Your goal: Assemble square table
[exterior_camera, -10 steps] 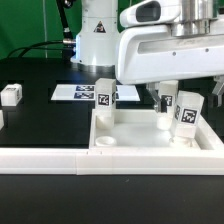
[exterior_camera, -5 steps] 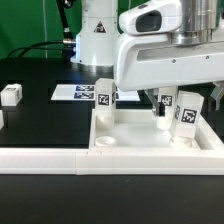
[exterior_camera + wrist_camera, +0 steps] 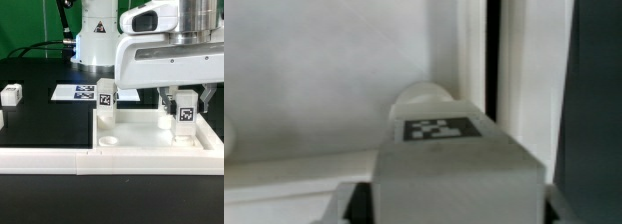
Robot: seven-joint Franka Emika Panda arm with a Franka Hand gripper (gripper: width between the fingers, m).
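Looking across the exterior view, we find the top (image 3: 140,132) in the lower right of the frame, on the black table (image 3: 40,125). The gripper (image 3: 186,108) comes down from the upper right, its jaws pressed against the sides of the right leg (image 3: 186,118). That leg stands upright in the top's right part. In the wrist view the same leg (image 3: 446,150) fills the gap between the fingers (image 3: 349,198), with the top's pale floor (image 3: 313,80) behind it.

A left leg (image 3: 106,100) stands upright at the top's back left corner, well apart from the gripper. The arm's bulky white wrist hangs over the right half of the top, with the back wall visible below it. A long white rail (image 3: 40,157) lies along the front, touching the top's near edge. A loose leg (image 3: 11,95) sits at the left edge, and the marker board (image 3: 78,92) lies behind the left leg.

Every leg carries a black-and-white square tag, with patterns only and no letters. The arm's base (image 3: 95,30) bears a dark sticker too small to read.
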